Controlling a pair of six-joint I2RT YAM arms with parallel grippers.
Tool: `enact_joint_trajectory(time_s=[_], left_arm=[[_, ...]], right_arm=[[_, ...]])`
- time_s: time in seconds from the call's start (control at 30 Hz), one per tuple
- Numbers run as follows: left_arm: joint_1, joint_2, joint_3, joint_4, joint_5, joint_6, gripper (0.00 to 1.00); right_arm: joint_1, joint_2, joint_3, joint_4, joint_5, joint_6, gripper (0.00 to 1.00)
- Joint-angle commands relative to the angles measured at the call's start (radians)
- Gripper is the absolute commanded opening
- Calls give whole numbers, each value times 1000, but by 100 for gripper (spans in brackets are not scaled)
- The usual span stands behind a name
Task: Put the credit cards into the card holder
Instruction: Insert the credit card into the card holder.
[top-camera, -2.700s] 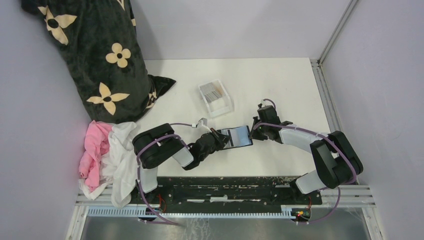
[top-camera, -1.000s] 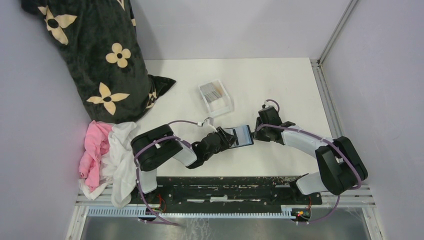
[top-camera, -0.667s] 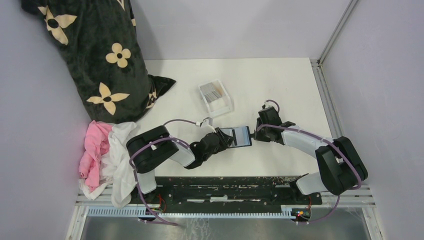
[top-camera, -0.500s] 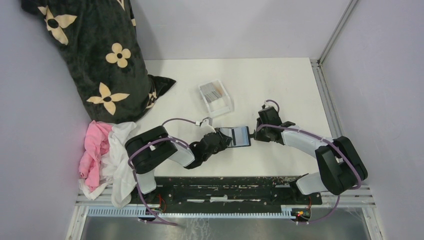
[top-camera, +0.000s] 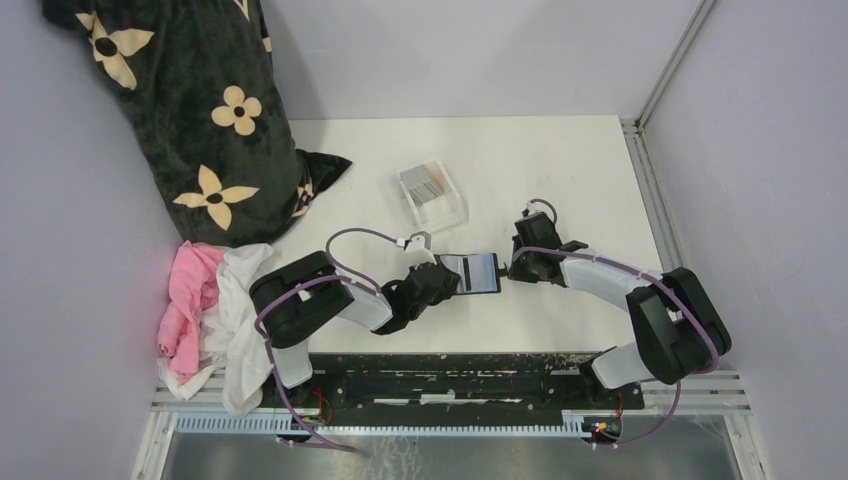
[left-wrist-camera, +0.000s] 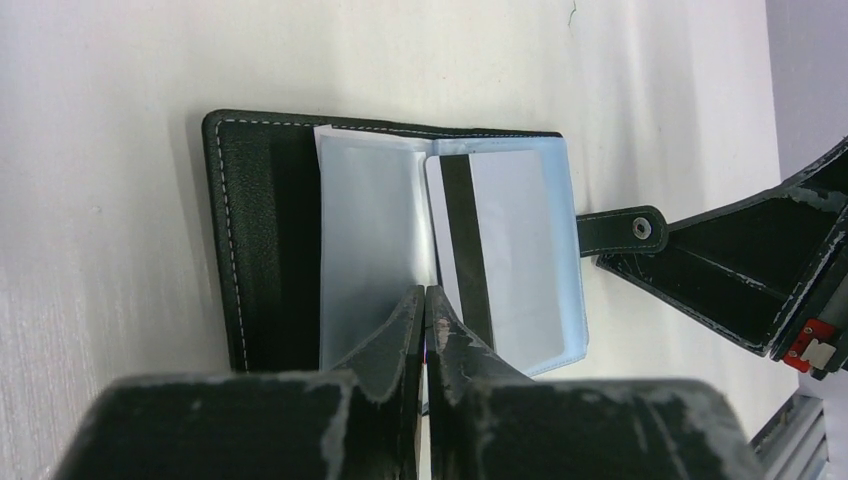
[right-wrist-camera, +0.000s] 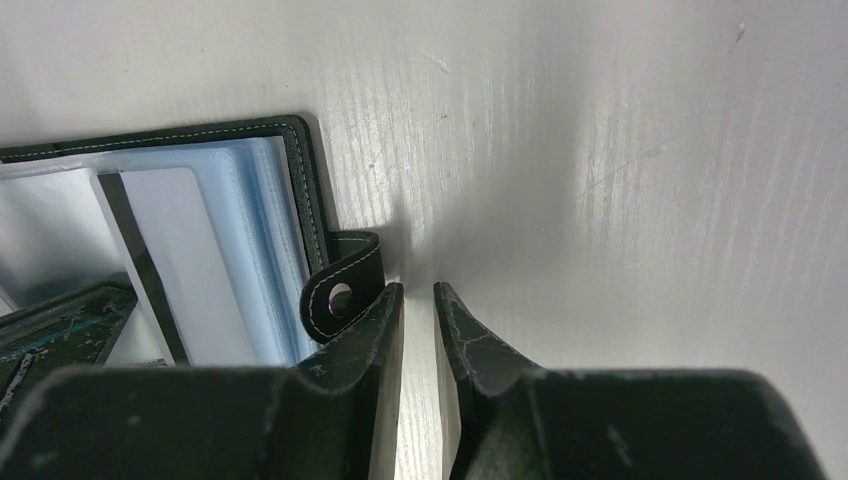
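Now, on the table (top-camera: 570, 180), the open card holder (top-camera: 472, 272) lies by the near edge, its long axis spanning my arms. Spare credit cards (top-camera: 428, 183) sit in the clear tray (top-camera: 445, 212) behind. My left gripper (left-wrist-camera: 424, 300) is pinched closed over the sleeves (left-wrist-camera: 370, 250), while my right gripper (right-wrist-camera: 417, 290), slightly parted and empty, flanks the snap tab (right-wrist-camera: 340, 290).

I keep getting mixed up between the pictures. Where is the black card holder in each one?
Top external: the card holder lies open near the picture's middle.
Left wrist: the card holder fills the centre, open.
Right wrist: the card holder sits at the left edge.
Shared landmark: the card with a black stripe inside it, in all three.
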Motion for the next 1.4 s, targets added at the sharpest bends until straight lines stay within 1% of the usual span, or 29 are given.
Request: enact_joint_trajectory(time_s=[0.0, 0.23, 1.2, 1.3, 1.37], left_arm=[[-7, -4, 48, -66, -41, 87, 6], [-20, 35, 106, -127, -35, 116, 4], [-42, 76, 223, -173, -46, 152, 7], [-42, 70, 225, -190, -53, 159, 9], [-42, 51, 213, -211, -78, 162, 13]], right_arm=[[0, 12, 36, 35, 8, -14, 23], [9, 22, 33, 42, 4, -15, 22], [90, 53, 39, 51, 29, 7, 22], [91, 50, 40, 46, 40, 5, 22], [92, 38, 39, 30, 59, -1, 22]])
